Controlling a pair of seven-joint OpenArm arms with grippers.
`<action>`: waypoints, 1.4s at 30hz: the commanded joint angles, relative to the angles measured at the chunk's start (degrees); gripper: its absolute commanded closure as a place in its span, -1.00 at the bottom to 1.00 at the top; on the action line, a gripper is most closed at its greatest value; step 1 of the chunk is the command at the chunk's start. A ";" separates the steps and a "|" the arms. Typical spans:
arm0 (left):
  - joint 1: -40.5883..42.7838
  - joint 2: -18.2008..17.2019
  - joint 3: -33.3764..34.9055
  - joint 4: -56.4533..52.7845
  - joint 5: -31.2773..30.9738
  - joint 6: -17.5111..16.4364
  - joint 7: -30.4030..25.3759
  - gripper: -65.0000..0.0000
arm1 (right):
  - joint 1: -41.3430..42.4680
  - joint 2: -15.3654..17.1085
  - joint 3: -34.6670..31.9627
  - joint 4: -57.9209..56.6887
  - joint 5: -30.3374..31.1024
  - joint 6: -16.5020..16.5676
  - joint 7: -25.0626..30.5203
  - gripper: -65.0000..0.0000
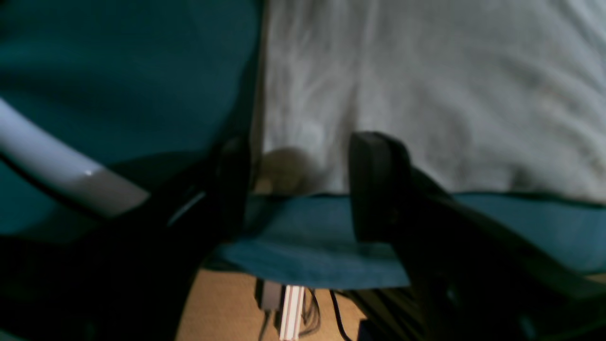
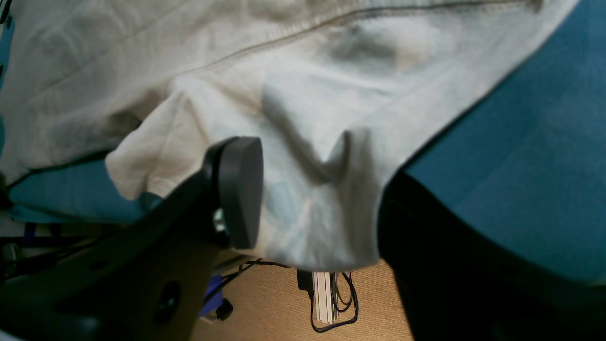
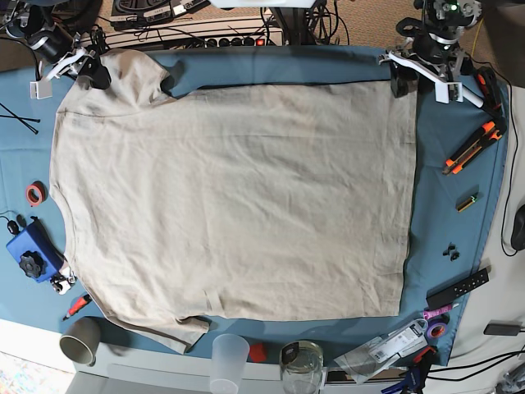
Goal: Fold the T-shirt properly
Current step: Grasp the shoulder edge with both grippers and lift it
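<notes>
Left wrist: left gripper (image 1: 298, 184) hangs half open over the T-shirt (image 1: 426, 94) corner at 12 on the teal cloth (image 1: 118, 71).

Right wrist: right gripper (image 2: 317, 189) straddles a sleeve fold; grip uncertain.

Base: shirt lies flat, filling the cloth; tools at 3, cups (image 3: 230, 361) at 6.

Both arms reach to the far edge of the scene, one at each far corner. The left gripper (image 1: 298, 184) sits at the far right, its dark jaws spread apart. The right gripper (image 2: 317, 189), at the far left, also stands half open, one rounded finger (image 2: 241, 189) showing clearly.
</notes>
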 commanded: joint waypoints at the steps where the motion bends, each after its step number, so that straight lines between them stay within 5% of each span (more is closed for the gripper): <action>1: -0.37 -0.17 -0.15 0.13 -0.72 -0.22 -1.25 0.02 | -0.79 0.33 -0.04 -0.02 -2.91 -0.58 -3.82 0.10; 9: -2.27 -0.02 -0.15 -5.11 -3.04 -0.96 1.49 0.03 | -0.79 0.33 -0.04 -0.02 -2.89 -0.58 -3.80 0.10; 15: -2.27 2.95 -0.15 -5.11 -8.46 -1.09 8.00 0.33 | -0.79 0.33 -0.04 -0.02 1.40 -0.58 -3.80 0.13; 23: -2.38 3.28 -0.15 -5.01 -8.41 -1.03 7.69 0.98 | -0.76 0.33 -0.04 -0.02 1.62 -0.58 -3.78 0.99; 28: -2.75 3.28 -0.17 -4.04 -7.21 -1.03 7.78 1.00 | -0.76 0.35 1.09 0.02 2.03 -0.58 -3.56 1.00; 42: 1.29 2.64 -0.28 7.02 -4.90 1.09 13.33 1.00 | -5.27 0.63 10.93 0.09 15.72 -0.58 -12.66 1.00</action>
